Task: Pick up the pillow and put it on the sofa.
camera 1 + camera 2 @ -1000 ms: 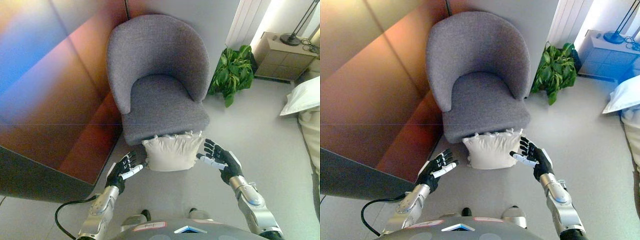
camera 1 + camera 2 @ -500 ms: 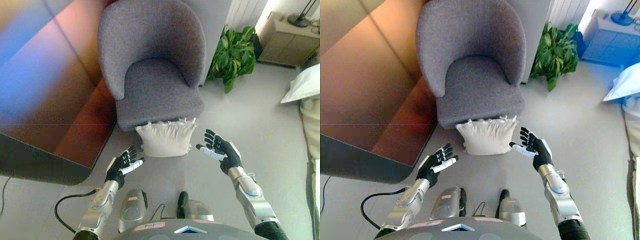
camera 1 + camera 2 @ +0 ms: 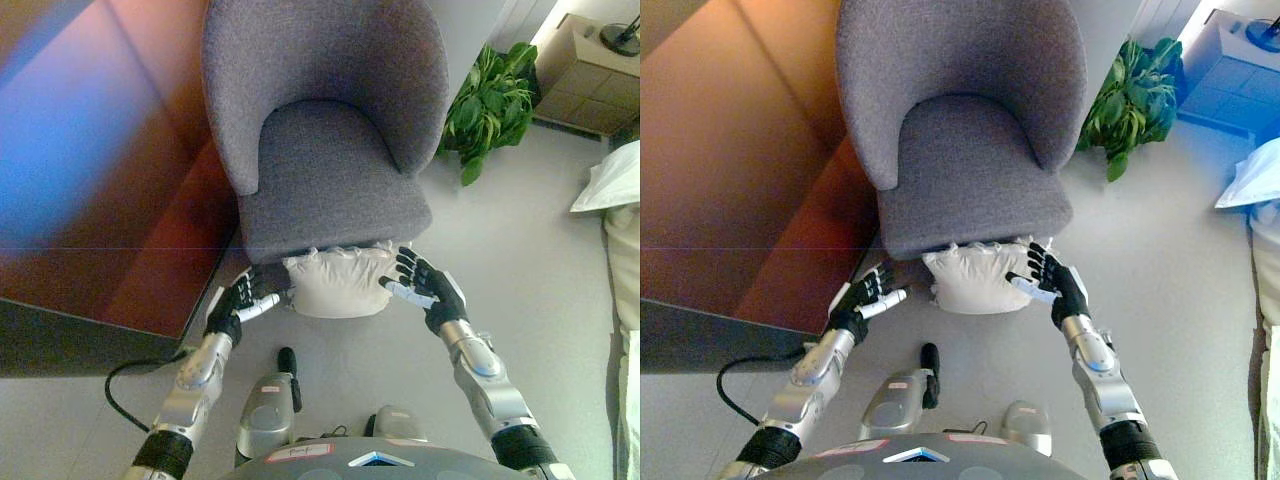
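A cream pillow (image 3: pixel 340 282) lies on the floor against the front of a grey armchair (image 3: pixel 325 190), its top edge leaning against the seat's front. My left hand (image 3: pixel 240 300) is open just left of the pillow's left end, fingertips close to it. On the other side, my right hand (image 3: pixel 425 288) is open with straight fingers at the pillow's right end, touching or nearly touching the cloth. Neither hand has fingers curled round the pillow.
A dark wooden panel (image 3: pixel 90 180) stands close on the left. A green potted plant (image 3: pixel 495 105) sits right of the chair, a wooden cabinet (image 3: pixel 585 85) behind it. A bed edge with a white pillow (image 3: pixel 610 185) shows at far right.
The camera has moved closer and lower toward the chair. Both hands have reached forward and inward, and now flank the pillow's two ends.
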Motion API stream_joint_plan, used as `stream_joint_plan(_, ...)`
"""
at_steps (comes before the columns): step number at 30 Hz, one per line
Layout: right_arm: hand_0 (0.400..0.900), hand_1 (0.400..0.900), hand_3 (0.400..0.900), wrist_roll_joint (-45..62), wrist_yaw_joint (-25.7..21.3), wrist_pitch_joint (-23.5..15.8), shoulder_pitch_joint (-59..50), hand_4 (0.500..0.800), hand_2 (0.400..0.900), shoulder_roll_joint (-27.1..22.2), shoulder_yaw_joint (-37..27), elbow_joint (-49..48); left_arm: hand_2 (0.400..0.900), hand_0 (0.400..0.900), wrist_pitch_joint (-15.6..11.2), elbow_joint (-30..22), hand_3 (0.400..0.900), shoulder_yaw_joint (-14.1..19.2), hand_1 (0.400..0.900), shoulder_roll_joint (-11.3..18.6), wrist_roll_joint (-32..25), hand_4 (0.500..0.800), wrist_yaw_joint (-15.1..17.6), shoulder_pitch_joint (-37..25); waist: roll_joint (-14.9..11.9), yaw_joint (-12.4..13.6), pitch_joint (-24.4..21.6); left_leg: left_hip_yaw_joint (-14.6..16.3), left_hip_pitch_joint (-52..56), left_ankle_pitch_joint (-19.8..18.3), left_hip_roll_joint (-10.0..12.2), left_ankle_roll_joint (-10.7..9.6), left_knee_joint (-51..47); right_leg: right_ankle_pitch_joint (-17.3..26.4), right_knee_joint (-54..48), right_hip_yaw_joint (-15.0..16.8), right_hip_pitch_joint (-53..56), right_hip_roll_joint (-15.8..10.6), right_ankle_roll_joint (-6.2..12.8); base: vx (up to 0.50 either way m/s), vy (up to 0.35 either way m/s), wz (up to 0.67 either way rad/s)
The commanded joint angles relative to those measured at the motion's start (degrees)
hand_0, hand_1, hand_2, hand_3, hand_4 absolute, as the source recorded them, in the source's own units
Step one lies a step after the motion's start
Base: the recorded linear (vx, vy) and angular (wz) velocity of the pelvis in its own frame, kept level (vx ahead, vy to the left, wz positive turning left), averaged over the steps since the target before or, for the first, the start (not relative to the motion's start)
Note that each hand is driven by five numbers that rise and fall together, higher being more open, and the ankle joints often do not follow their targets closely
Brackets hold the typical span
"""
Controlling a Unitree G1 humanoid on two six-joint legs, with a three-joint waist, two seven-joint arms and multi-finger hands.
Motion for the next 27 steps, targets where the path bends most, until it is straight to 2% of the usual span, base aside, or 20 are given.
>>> stream_joint_plan(1,0.900,0.900,0.900,-1.4,-1.8,-5.8,-5.9,0.800,0.900,-1.1,0.5,-3.1,0.900,0.900,-5.3,-7.5,0.900,1.7,0.900,2.9,0.8,0.800,1.9,-1.0,0.2,-1.3,-1.2,-2.7,-0.3,-1.1,-0.7,3.0,-0.4,13.8,7.7,-3.9,0.2,1.9,-0.28,0.28,0.145,0.03)
stream_joint_plan(3,0.900,0.900,0.900,-2.1,-2.8,-5.9,-7.8,0.800,0.900,-1.1,1.3,-3.8,0.900,0.900,-5.6,-6.5,0.900,1.9,0.900,2.7,0.1,0.800,3.7,-2.6,0.6,-2.0,0.8,-3.8,2.3,-1.6,-0.4,2.7,-1.9,10.4,4.7,-5.8,-4.8,1.9,-1.40,0.27,0.027,0.10)
stream_joint_plan(5,0.900,0.900,0.900,-2.7,-3.5,-5.7,-9.2,0.800,0.900,-1.6,1.4,-4.6,0.900,0.900,-6.0,-6.3,0.900,1.8,0.900,2.5,-0.2,0.800,4.4,-3.9,0.7,-2.2,2.3,-5.0,3.2,-2.4,-0.1,1.4,-2.3,10.2,-4.2,-7.7,-5.8,0.0,-1.24,0.24,-0.138,0.17)
stream_joint_plan(6,0.900,0.900,0.900,-3.3,-4.0,-5.9,-9.7,0.800,0.900,-1.7,1.3,-4.9,0.900,0.900,-6.2,-6.3,0.900,1.8,0.900,2.3,0.0,0.800,4.6,-4.2,0.5,-2.1,3.0,-5.7,3.2,-3.2,0.4,0.4,-1.8,11.0,-12.0,-8.0,-5.9,-1.6,-0.85,0.24,-0.271,0.19)
stream_joint_plan(7,0.900,0.900,0.900,-4.2,-4.7,-6.0,-10.3,0.800,0.900,-2.3,1.1,-4.6,0.900,0.900,-6.7,-6.2,0.900,1.7,0.900,2.1,0.0,0.800,5.0,-4.5,0.3,-1.9,3.8,-6.4,3.1,-4.3,0.9,-1.0,-1.2,13.5,-20.5,-8.5,-6.4,-4.0,0.22,0.26,-0.338,0.21)
stream_joint_plan(8,0.900,0.900,0.900,-5.0,-5.4,-5.8,-11.0,0.800,0.900,-2.6,1.0,-4.6,0.900,0.900,-6.9,-6.0,0.900,1.8,0.900,2.0,0.0,0.800,5.4,-4.7,-0.1,-1.9,4.2,-7.0,3.2,-5.0,1.4,-2.2,-1.1,16.3,-27.3,-8.6,-6.3,-5.2,1.68,0.26,-0.346,0.28)
stream_joint_plan(9,0.900,0.900,0.900,-6.1,-6.3,-5.7,-11.5,0.800,0.900,-2.6,0.8,-4.9,0.900,0.900,-7.0,-6.0,0.900,2.0,0.900,2.0,0.0,0.800,5.8,-5.1,-0.6,-2.3,4.4,-7.5,3.8,-5.2,1.9,-3.2,-2.1,20.9,-33.1,-8.4,-7.8,-6.8,3.69,0.31,-0.348,0.49)
stream_joint_plan(10,0.900,0.900,0.900,-7.8,-6.9,-5.4,-11.6,0.800,0.900,-3.1,0.4,-5.5,0.900,0.900,-7.2,-6.6,0.900,2.4,0.900,2.1,-0.2,0.800,6.2,-5.0,-0.8,-2.7,4.6,-8.3,4.6,-5.7,2.9,-4.1,-2.6,23.8,-35.2,-7.2,-8.9,-7.5,5.11,0.32,-0.338,0.71)
stream_joint_plan(11,0.900,0.900,0.900,-9.8,-7.3,-5.0,-11.3,0.800,0.900,-4.0,0.0,-6.4,0.900,0.900,-7.3,-7.3,0.900,2.4,0.900,2.3,-0.4,0.800,6.4,-5.0,-1.2,-2.9,4.9,-9.5,4.8,-6.0,3.4,-4.9,-2.2,24.4,-33.9,-5.4,-8.8,-7.3,5.47,0.30,-0.295,0.80)
stream_joint_plan(12,0.900,0.900,0.900,-11.7,-7.7,-5.0,-11.0,0.800,0.900,-4.6,-0.4,-7.0,0.900,0.900,-7.4,-7.1,0.900,2.2,0.900,2.2,-0.2,0.800,6.3,-5.5,-1.7,-2.8,4.9,-10.1,4.7,-6.5,3.3,-5.3,-2.2,23.8,-33.8,-5.6,-8.1,-7.3,5.35,0.24,-0.269,0.59)
stream_joint_plan(13,0.900,0.900,0.900,-14.2,-8.5,-5.5,-11.5,0.800,0.900,-5.3,-0.5,-6.5,0.900,0.900,-8.1,-6.9,0.900,2.1,0.900,1.8,0.1,0.800,7.0,-6.2,-2.0,-2.4,5.0,-10.1,4.6,-6.8,3.7,-5.8,-2.0,24.4,-32.9,-7.9,-8.3,-7.7,5.63,0.22,-0.297,0.64)
stream_joint_plan(15,0.900,0.900,0.900,-26.3,-13.3,-6.4,-13.8,0.800,0.900,-10.2,0.2,-7.3,0.900,0.900,-10.4,-7.1,0.900,1.8,0.900,2.3,2.5,0.800,9.3,-8.3,-1.6,-2.3,5.9,-11.5,3.9,-6.2,5.5,-7.4,-1.9,22.4,-30.4,-9.7,-8.9,-6.8,5.33,0.16,-0.331,0.82)
stream_joint_plan(16,0.900,0.900,0.900,-27.8,-14.0,-6.8,-15.6,0.800,0.900,-11.4,1.9,-3.8,0.900,0.900,-11.6,-6.9,0.900,1.2,0.900,2.0,3.5,0.800,10.9,-9.8,-1.1,-2.1,6.2,-12.2,3.3,-5.6,6.3,-7.9,-2.2,21.4,-29.8,-11.4,-8.6,-6.6,5.08,0.07,-0.306,0.95)
stream_joint_plan(18,0.900,0.900,0.900,-33.8,-14.6,-4.4,-21.1,0.800,0.900,-15.5,5.4,-1.8,0.900,0.900,-11.9,-5.6,0.900,0.6,0.900,1.0,0.4,0.800,12.0,-14.2,-0.1,-2.0,7.2,-13.0,1.3,-3.1,8.8,-8.8,-3.9,19.1,-27.7,-14.4,-9.0,-6.1,4.50,-0.01,-0.316,1.23)
stream_joint_plan(19,0.900,0.900,0.900,-35.7,-15.7,-4.1,-22.1,0.800,0.900,-16.6,5.0,-2.8,0.900,0.900,-11.8,-5.9,0.900,-0.1,0.900,0.8,0.1,0.800,12.0,-16.0,0.4,-2.4,7.9,-12.8,-0.3,-2.3,9.7,-9.0,-4.1,18.5,-26.8,-15.7,-9.5,-6.5,4.36,-0.06,-0.248,1.28)
stream_joint_plan(20,0.900,0.900,0.900,-38.2,-16.0,-3.6,-22.1,0.800,0.900,-17.8,4.6,-3.7,0.900,0.900,-11.7,-6.4,0.900,0.2,0.900,0.7,0.4,0.800,12.3,-17.2,1.0,-3.1,8.1,-10.7,-1.6,-2.0,11.3,-9.1,-3.7,17.6,-25.5,-16.7,-10.2,-7.1,4.34,-0.09,-0.148,1.05)
stream_joint_plan(21,0.900,0.900,0.900,-40.4,-16.6,-3.1,-22.6,0.800,0.900,-19.5,4.4,-4.0,0.900,0.900,-12.0,-7.4,0.900,0.3,0.900,0.7,0.0,0.800,12.1,-18.2,1.6,-4.1,8.6,-6.8,-3.2,-2.2,12.9,-9.0,-2.2,16.5,-23.9,-17.9,-11.0,-8.0,4.07,-0.06,-0.087,0.62)
stream_joint_plan(22,0.900,0.900,0.900,-42.7,-16.7,-2.6,-24.5,0.800,0.900,-20.5,5.8,-3.1,0.900,0.900,-12.6,-7.8,0.900,0.3,0.900,0.7,-0.6,0.800,12.1,-18.6,2.2,-4.1,9.8,-6.2,-4.8,-2.1,13.2,-9.1,-0.6,16.0,-22.3,-17.7,-12.6,-8.4,3.61,-0.09,0.008,-0.04)
stream_joint_plan(23,0.900,0.900,0.900,-44.8,-17.0,-2.1,-27.5,0.800,0.900,-21.4,7.4,-2.6,0.900,0.900,-12.9,-7.9,0.900,0.8,0.900,0.5,-1.4,0.800,13.3,-19.6,2.6,-4.1,11.2,-6.1,-7.0,-2.4,12.7,-8.9,1.1,16.0,-20.4,-15.9,-15.6,-8.2,3.41,-0.07,0.045,-0.38)
stream_joint_plan(27,0.900,0.900,0.900,-45.9,-18.7,-1.7,-30.6,0.800,0.900,-22.0,8.1,-1.7,0.900,0.900,-13.6,-9.3,0.900,1.3,0.900,0.6,-1.0,0.800,15.2,-21.5,2.6,-4.0,13.2,-6.2,-12.9,-4.3,11.6,-8.6,6.6,15.8,-16.4,-13.0,-22.0,-9.1,3.25,-0.07,0.041,-0.19)
